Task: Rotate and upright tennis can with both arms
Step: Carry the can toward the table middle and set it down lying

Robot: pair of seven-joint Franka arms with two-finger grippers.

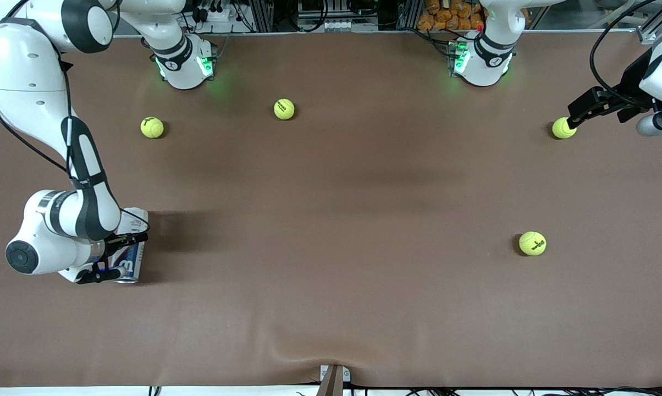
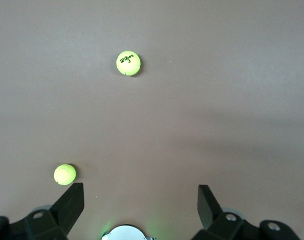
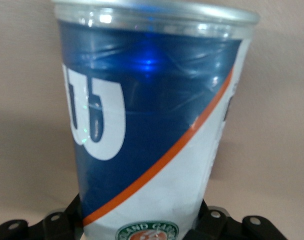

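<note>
Low, right claw [image 1: 121,257] grips tennis can [image 1: 128,258].

Worktop [image 1: 331,231] evenly lit from above; soft dark bands cast across its middle. Green glow spilled around arm bases. Blue glare seen on tennis can [image 3: 152,125], which is slightly blurred in right wrist view. Left wrist view dimmer, grainy.

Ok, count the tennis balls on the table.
4. Two tennis balls lie near the right arm's base, one under the left pincer, one nearest the front camera. None visible inside the tennis can.
</note>
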